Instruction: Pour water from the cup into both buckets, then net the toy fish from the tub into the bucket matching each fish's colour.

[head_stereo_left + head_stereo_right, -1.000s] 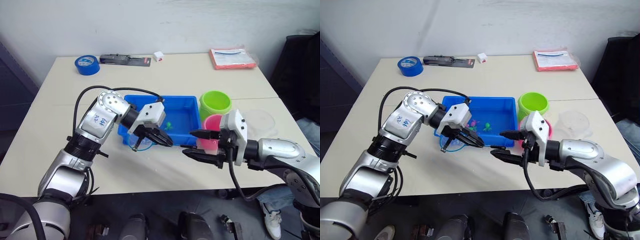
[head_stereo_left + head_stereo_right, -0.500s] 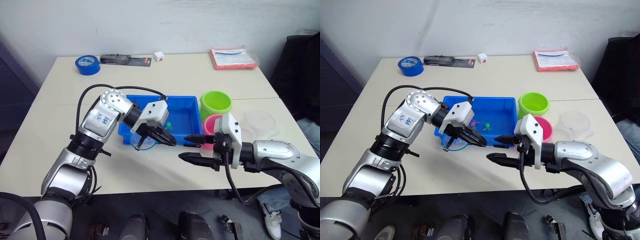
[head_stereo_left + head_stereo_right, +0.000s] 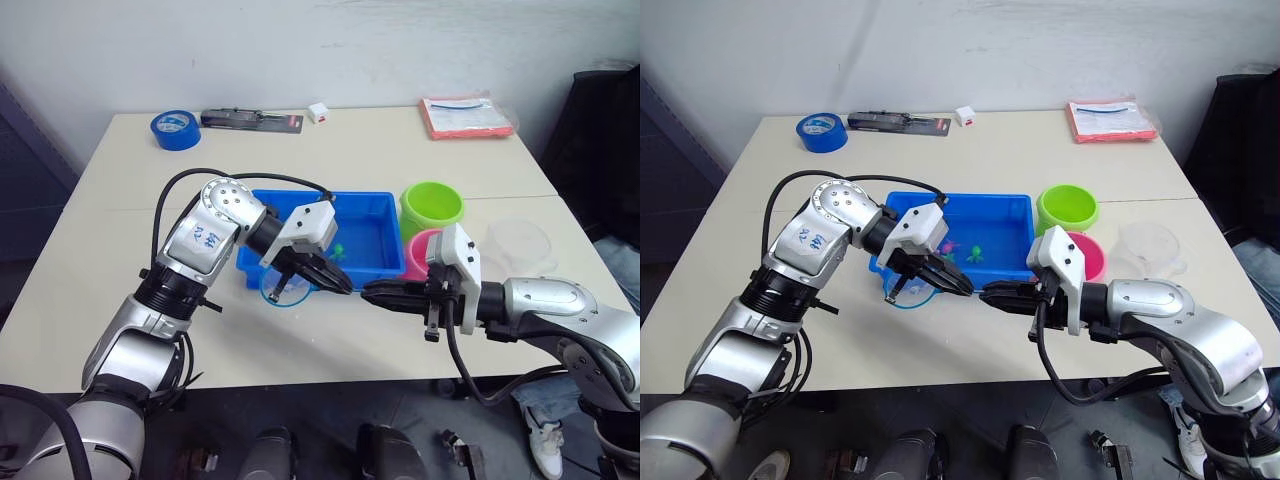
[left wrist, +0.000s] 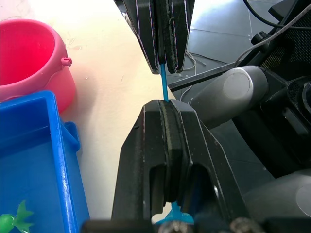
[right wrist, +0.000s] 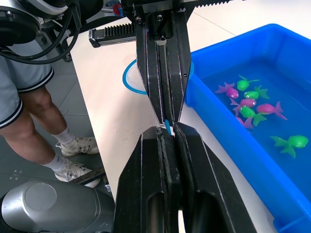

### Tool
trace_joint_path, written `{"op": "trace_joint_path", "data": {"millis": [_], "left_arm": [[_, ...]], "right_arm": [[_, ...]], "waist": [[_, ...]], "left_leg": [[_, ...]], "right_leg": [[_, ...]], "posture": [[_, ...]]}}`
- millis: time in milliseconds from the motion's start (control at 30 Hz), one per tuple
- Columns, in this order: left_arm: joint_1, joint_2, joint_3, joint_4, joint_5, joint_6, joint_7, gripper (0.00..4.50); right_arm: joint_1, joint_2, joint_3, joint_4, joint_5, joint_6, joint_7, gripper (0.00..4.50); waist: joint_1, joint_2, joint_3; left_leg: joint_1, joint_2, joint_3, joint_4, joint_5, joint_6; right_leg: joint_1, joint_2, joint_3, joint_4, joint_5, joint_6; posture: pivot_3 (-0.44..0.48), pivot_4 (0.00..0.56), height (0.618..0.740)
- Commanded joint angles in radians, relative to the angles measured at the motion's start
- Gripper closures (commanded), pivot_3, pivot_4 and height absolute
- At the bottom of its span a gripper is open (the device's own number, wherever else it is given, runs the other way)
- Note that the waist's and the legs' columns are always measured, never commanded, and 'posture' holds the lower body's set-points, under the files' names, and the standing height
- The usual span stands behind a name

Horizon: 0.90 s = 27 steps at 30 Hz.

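Just in front of the shallow bright blue plastic tub [image 3: 372,236], both grippers meet tip to tip over the table. The left gripper [image 3: 338,283] is pressed together on the small blue-ringed scoop net [image 5: 132,77] by its thin handle, and the right gripper [image 3: 372,292] is clamped on that same handle. Tiny pink and green toy fish [image 5: 252,103] lie in the tub; the pink round bucket [image 4: 30,57] stands beside the tub.
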Motion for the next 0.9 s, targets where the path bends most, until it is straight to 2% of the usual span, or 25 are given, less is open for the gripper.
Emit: {"op": "trace_joint_path", "data": {"millis": [33, 133, 200, 233, 400, 500, 600, 700, 800, 900], "left_arm": [[-0.028, 0.015, 0.026, -0.012, 0.007, -0.011, 0.007, 4.50], [-0.030, 0.019, 0.023, -0.010, 0.011, 0.023, 0.018, 4.50], [-0.033, 0.020, 0.025, -0.007, 0.013, 0.035, 0.024, 3.82], [-0.033, 0.024, 0.030, -0.009, 0.011, 0.043, 0.026, 3.63], [-0.043, 0.060, 0.071, -0.029, -0.026, 0.107, 0.028, 1.42], [-0.074, 0.101, 0.141, -0.016, -0.060, 0.169, 0.038, 0.06], [-0.156, 0.200, 0.237, 0.074, -0.069, 0.227, 0.061, 0.02], [-0.195, 0.295, 0.282, 0.122, -0.059, 0.267, 0.081, 0.02], [-0.167, 0.394, 0.321, 0.077, -0.087, 0.355, 0.074, 0.02], [-0.061, 0.468, 0.354, 0.063, -0.064, 0.317, 0.098, 0.02]], "right_arm": [[-0.005, -0.001, -0.015, -0.022, 0.023, -0.006, 0.017, 3.72], [-0.004, -0.003, -0.016, -0.021, 0.025, -0.003, 0.017, 3.72], [-0.004, -0.004, -0.017, -0.020, 0.025, -0.001, 0.017, 3.72], [-0.003, -0.006, -0.018, -0.019, 0.025, -0.002, 0.019, 3.72], [0.000, -0.012, -0.023, -0.008, 0.012, -0.011, 0.036, 3.72], [-0.006, -0.013, -0.024, 0.005, 0.000, -0.019, 0.044, 3.72], [-0.013, -0.020, -0.036, 0.026, -0.031, -0.040, 0.040, 3.72], [-0.021, -0.029, -0.048, 0.047, -0.073, -0.065, 0.032, 3.72], [-0.041, -0.032, -0.058, 0.078, -0.127, -0.101, 0.014, 3.72], [-0.074, -0.030, -0.060, 0.114, -0.184, -0.133, -0.007, 3.72]], "waist": [[0.000, 0.000, 0.000], [0.000, 0.000, 0.000], [0.000, 0.000, 0.000], [0.000, 0.000, 0.000], [-0.001, 0.000, 0.000], [-0.001, 0.000, 0.000], [-0.002, 0.000, 0.000], [-0.007, 0.001, 0.000], [-0.007, 0.002, 0.000], [-0.007, 0.003, 0.000]], "left_leg": [[0.000, 0.000, 0.000, 0.000, 0.000, 0.000], [0.000, 0.000, 0.000, 0.000, 0.000, 0.000], [0.000, 0.000, 0.000, 0.000, 0.000, 0.000], [0.000, 0.000, 0.000, 0.000, 0.000, 0.000], [0.000, 0.000, 0.000, 0.000, 0.000, 0.000], [0.000, 0.000, 0.000, 0.000, 0.000, 0.000], [-0.001, 0.000, 0.000, 0.001, 0.000, 0.000], [0.000, 0.001, 0.000, 0.001, 0.000, 0.000], [0.001, 0.001, 0.001, 0.000, 0.000, 0.000], [0.002, 0.001, 0.002, 0.000, 0.000, -0.001]], "right_leg": [[0.000, 0.000, 0.000, 0.000, 0.000, 0.000], [0.000, 0.000, 0.000, 0.000, 0.000, 0.000], [0.000, 0.000, 0.000, 0.000, 0.000, 0.000], [0.000, 0.000, 0.000, 0.000, 0.000, 0.000], [0.000, 0.001, 0.000, 0.000, 0.000, 0.000], [0.000, 0.001, 0.000, 0.000, 0.000, 0.000], [0.000, 0.001, 0.000, 0.000, 0.000, 0.000], [-0.001, 0.003, 0.000, 0.001, 0.000, 0.000], [-0.001, 0.004, 0.001, 0.002, 0.000, 0.000], [-0.001, 0.004, 0.003, 0.004, 0.000, 0.000]], "posture": [[0.000, 0.150, 0.737], [0.000, 0.150, 0.737], [0.000, 0.150, 0.737], [0.000, 0.150, 0.737], [0.000, 0.150, 0.737], [0.000, 0.150, 0.737], [0.000, 0.150, 0.737], [0.000, 0.150, 0.737], [0.000, 0.150, 0.737], [0.000, 0.150, 0.737]]}}
